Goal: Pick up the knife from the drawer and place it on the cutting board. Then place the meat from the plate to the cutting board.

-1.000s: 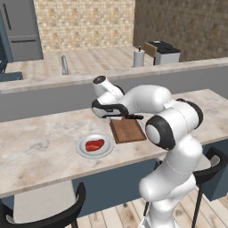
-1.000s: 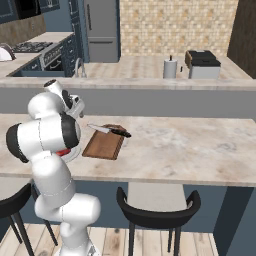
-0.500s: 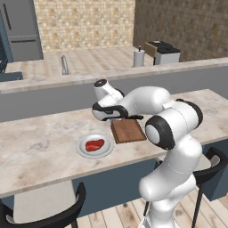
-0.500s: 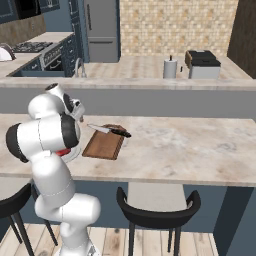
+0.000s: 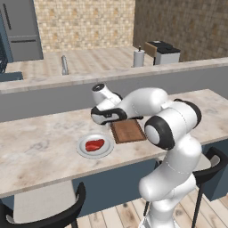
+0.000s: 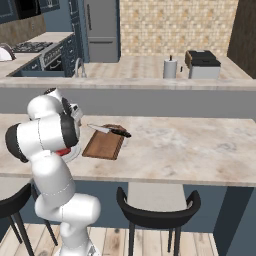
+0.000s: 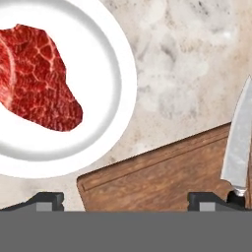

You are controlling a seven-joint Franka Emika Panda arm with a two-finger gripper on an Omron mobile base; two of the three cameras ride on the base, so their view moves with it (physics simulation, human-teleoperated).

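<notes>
A: What sits nearest on the bench (image 5: 40,151)?

B: The plate (image 5: 95,146), round and pale, with the meat (image 5: 94,144) lying flat on it. In the hand view the meat (image 7: 37,78) lies on the left part of the plate (image 7: 110,83).

A: And the board?

B: The board (image 5: 128,131) lies just beside the plate, to its right in the left base view, flat on the bench. The two look apart; the hand view shows a strip of marbled bench (image 7: 197,74) between them.

A: The knife?

B: On the board. In the right base view the knife (image 6: 108,130) lies across the far end of the board (image 6: 104,145), its black handle pointing right and its silver blade running out past the board's left edge. In the hand view the blade (image 7: 238,147) lies at the right.

A: How does the gripper stand?

B: The gripper (image 7: 125,201) hangs over the board's near corner, its fingertips (image 7: 48,201) wide apart and holding nothing. In the left base view the gripper (image 5: 107,116) is just behind the plate and board.

A: Farther back?

B: A raised ledge (image 6: 150,84), then a rear counter with a paper-towel roll (image 6: 170,68) and a toaster (image 6: 202,64).
</notes>
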